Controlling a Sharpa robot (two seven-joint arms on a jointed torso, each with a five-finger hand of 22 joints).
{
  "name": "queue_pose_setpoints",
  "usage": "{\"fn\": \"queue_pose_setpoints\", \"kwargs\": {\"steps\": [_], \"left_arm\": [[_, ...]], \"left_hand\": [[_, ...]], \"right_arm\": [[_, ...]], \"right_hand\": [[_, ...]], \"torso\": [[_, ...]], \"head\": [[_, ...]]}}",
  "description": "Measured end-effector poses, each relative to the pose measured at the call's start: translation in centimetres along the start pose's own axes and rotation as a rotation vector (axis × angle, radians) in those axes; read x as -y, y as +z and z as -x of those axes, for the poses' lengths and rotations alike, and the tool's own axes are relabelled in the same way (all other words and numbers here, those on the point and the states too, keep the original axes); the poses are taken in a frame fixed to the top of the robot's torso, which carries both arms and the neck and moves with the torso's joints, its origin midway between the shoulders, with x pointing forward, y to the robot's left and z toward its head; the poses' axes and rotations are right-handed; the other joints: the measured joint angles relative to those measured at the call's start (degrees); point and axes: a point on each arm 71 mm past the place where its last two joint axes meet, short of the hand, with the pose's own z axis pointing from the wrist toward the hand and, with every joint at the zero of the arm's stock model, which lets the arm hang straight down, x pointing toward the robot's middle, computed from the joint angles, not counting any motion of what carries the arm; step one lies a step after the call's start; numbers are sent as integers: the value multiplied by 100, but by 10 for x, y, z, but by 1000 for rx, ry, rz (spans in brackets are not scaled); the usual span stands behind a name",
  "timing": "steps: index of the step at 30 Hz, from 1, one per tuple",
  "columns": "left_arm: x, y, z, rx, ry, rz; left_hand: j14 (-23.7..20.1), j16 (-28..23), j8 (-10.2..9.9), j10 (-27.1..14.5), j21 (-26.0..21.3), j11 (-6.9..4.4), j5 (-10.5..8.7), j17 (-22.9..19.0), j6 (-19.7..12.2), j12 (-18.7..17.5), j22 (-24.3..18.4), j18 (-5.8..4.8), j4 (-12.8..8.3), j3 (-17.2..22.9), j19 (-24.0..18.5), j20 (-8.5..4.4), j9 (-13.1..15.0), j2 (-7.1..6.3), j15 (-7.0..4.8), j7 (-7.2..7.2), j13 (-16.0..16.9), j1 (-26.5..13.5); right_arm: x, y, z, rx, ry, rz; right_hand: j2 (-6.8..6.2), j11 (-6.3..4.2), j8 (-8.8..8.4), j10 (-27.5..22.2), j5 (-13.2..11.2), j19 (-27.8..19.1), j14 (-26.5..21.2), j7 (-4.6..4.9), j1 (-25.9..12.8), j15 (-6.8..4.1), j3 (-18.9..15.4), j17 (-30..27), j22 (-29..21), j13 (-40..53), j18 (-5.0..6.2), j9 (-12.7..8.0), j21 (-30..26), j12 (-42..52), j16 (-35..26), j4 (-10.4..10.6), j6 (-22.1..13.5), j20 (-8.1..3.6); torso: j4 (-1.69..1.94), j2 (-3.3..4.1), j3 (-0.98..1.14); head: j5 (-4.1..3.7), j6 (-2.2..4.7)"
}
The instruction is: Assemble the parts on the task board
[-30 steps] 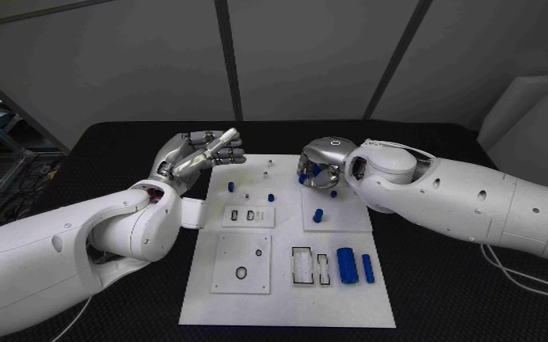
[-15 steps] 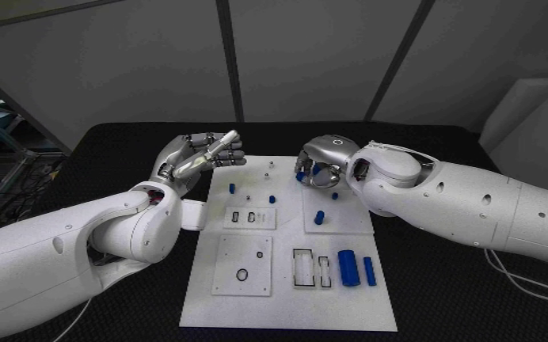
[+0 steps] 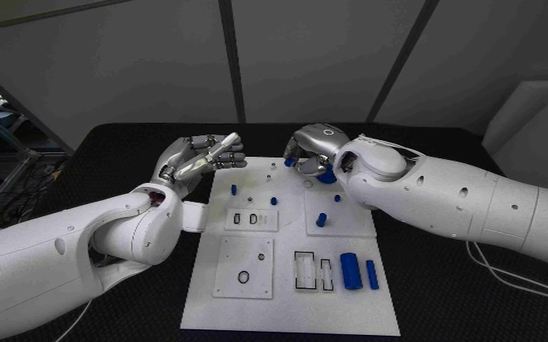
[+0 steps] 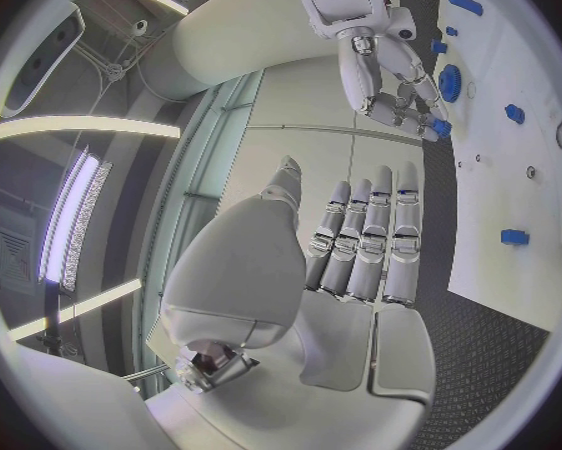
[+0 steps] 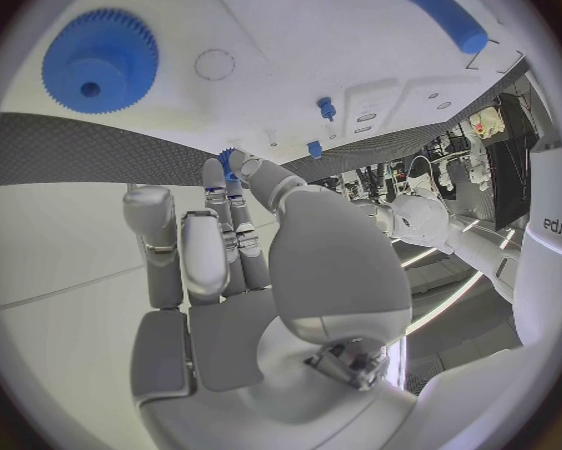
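One second on, has lifted the right hand [image 3: 310, 150] up over the far end of the task board [image 3: 286, 310], pinching a small blue part [image 5: 227, 155] in its fingertips, with the big blue gear [image 5: 100, 60] left lying on the board. Keeps the left hand [image 3: 200, 156] up by the board's far left corner, fingers straight, holding nothing. Looks like picking up is done, so next must find that part's spot.

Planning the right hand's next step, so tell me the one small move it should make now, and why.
Probably ease the right hand left toward the bare pegs. Its fingertips seem to pinch a small blue part above the board's far end, close to the blue gear, and the part is not seated yet. The left hand holds nothing and is off to the side.
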Motion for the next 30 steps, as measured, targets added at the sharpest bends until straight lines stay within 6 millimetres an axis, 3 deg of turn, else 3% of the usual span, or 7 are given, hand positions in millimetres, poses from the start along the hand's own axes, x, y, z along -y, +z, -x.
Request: {"fn": "queue_pose_setpoints", "kwargs": {"steps": [10, 16, 30], "left_arm": [[0, 0, 1, 2, 1, -1], [0, 1, 1, 2, 1, -1], [0, 1, 0, 2, 1, -2]], "left_hand": [[0, 2, 0, 0, 0, 0, 0, 0, 15, 0, 0, 0, 0, 0, 0, 0, -6, 0, 0, 15, 0, 0], [0, 3, 0, 0, 0, 0, 0, 0, 15, 0, 0, 0, 0, 0, 0, 0, -5, 0, 0, 15, 0, 0], [0, 3, 0, 0, 0, 0, 0, 0, 15, 0, 0, 1, -16, -16, 0, 0, -5, 0, 0, 15, 0, 0]], "right_arm": [[-5, 15, 1, 43, -1, -14], [-10, 22, 1, 50, 0, -12], [-18, 33, -3, 20, -2, -5]], "right_hand": [[-15, 0, 8, 0, 40, 20, 0, 1, 14, 0, 5, 59, 60, 5, 1, 0, 33, 0, 40, 5, -1, 20], [-41, 0, 8, 0, 40, 41, 0, 1, -11, 0, 4, 64, 59, 10, 1, 0, 33, 0, 40, 5, -3, -1], [-41, 0, 4, -1, 40, 41, 0, -5, -11, 1, 2, 88, 81, 10, 2, 0, 33, 0, 72, 38, -7, -1]], "torso": [[8, 27, -2], [18, 40, -10], [15, 52, -7]], "head": [[58, 4], [59, -1], [81, -30]]}}
